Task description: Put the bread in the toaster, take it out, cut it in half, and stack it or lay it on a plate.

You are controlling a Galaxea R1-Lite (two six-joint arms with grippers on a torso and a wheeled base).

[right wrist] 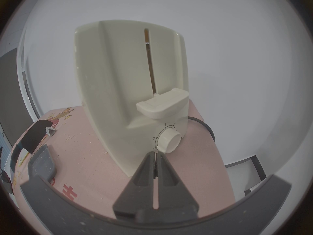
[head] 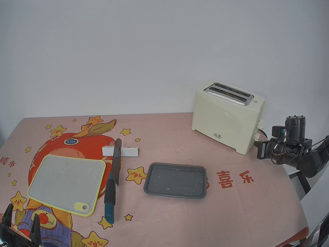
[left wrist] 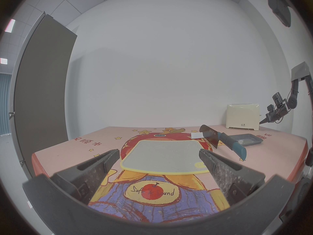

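The cream toaster (head: 224, 120) stands at the back right of the table, its two slots facing up; what is inside them I cannot make out. My right gripper (right wrist: 155, 159) is shut with nothing in it. Its tips sit just below the toaster's side lever (right wrist: 163, 105), right by the round dial (right wrist: 169, 141). In the head view the right gripper (head: 259, 150) hovers beside the toaster's right end. A dark grey tray (head: 176, 192) lies mid-table. My left gripper (left wrist: 156, 165) is open, low at the table's near left corner, in front of the grey cutting board (left wrist: 163, 155).
A teal-handled knife (head: 111, 186) lies right of the cutting board (head: 66, 182), its blade propped on a small white block (head: 130, 151). The toaster's black cord (right wrist: 203, 128) runs off behind it near the table's right edge. Crumbs dot the cloth.
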